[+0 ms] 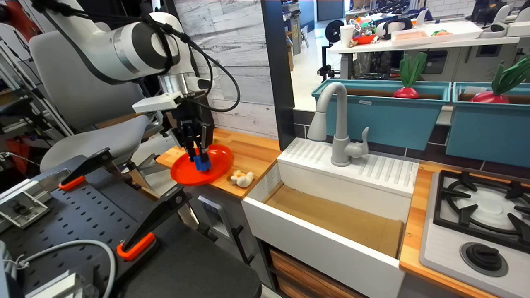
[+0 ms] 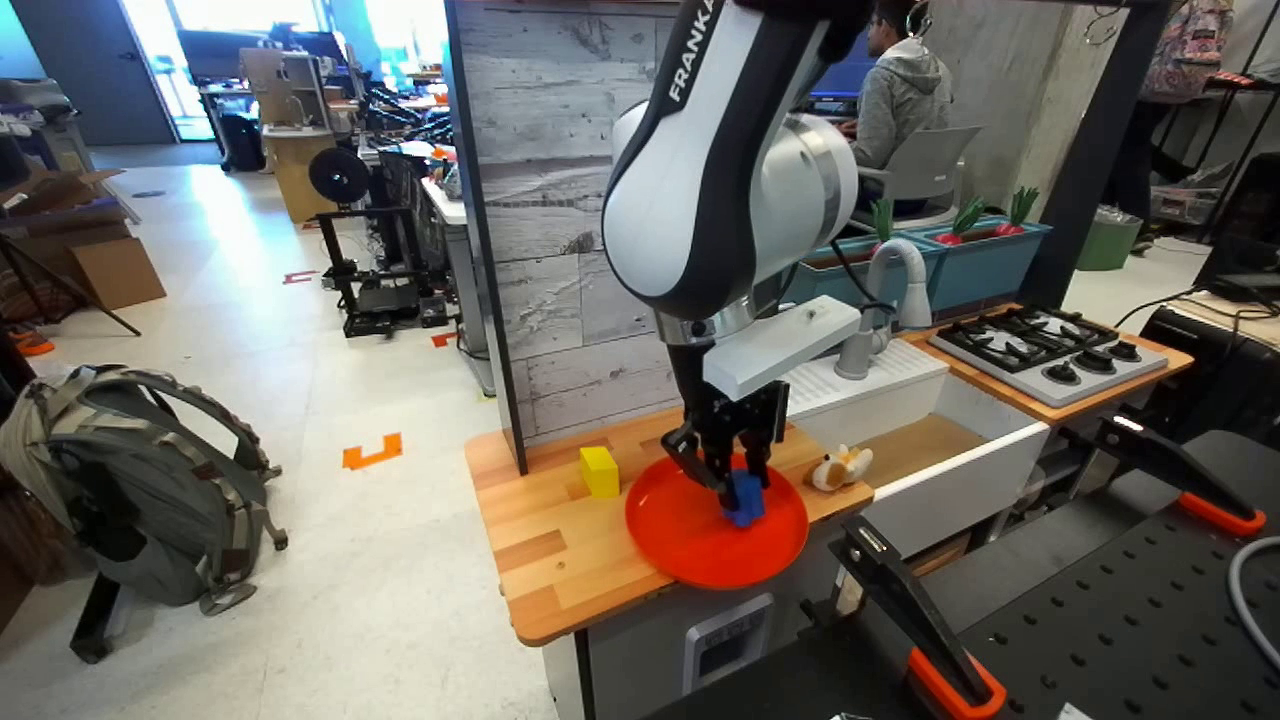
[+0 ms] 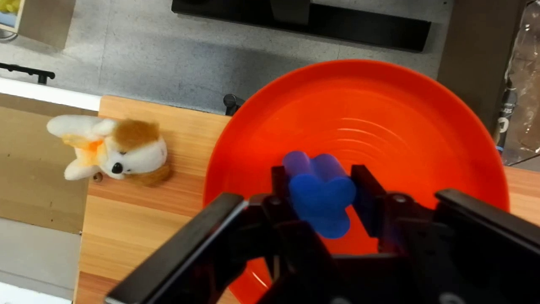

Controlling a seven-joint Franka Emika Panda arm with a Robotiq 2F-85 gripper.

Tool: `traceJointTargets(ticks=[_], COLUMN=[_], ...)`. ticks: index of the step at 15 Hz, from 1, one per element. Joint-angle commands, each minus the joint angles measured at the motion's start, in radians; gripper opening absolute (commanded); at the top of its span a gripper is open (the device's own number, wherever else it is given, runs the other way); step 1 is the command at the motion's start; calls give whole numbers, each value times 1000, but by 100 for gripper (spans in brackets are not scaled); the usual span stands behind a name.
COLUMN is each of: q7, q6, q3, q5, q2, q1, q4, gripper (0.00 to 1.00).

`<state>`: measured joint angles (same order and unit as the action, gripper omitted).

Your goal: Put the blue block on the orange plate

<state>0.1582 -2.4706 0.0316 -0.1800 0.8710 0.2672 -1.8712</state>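
The lobed blue block [image 3: 322, 198] is between the fingertips [image 3: 367, 192] of the gripper [image 3: 320, 183], one fingertip against each side; the fingers are drawn in to the block's width and have hold of it. Block and fingertips are over the orange plate [image 3: 417, 135], inside its rim; whether the block's underside touches the plate I cannot tell. The plate lies on the wooden countertop [image 3: 135, 228] and overhangs one edge. Near it, toward the white sink [image 1: 323, 248], lies a plush dog [image 3: 110, 147]; on the opposite side, in an exterior view, stands a yellow block [image 2: 600, 472]. Past the sink is a gas stove [image 2: 1048, 352].
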Motion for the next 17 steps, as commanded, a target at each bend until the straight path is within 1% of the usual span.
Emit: traceJointTargets(ticks=[1, 2, 3, 4, 6, 7, 8, 10, 11, 14, 15, 17], q7=[-13, -12, -11, -10, -2, -2, -1, 8, 3, -24, 0, -5], q6=[-8, -9, -4, 3, 12, 40, 50, 60, 110, 123, 94, 105], q3=[-3, -3, -4, -4, 4, 2, 0, -1, -7, -28, -21, -31], q5=[-10, -9, -6, -3, -11, -6, -3, -4, 0, -10, -6, -7], q2=[23, 24, 24, 25, 25, 24, 18, -13, -44, -150, -52, -107], q1=[-8, -8, -10, -10, -1, -2, -3, 4, 6, 1, -2, -3], q4=[33, 36, 41, 47, 56, 69, 72, 61, 52, -8, 56, 35], gripper=[16, 54, 67, 73, 88, 96, 99, 100, 100, 100, 100, 100])
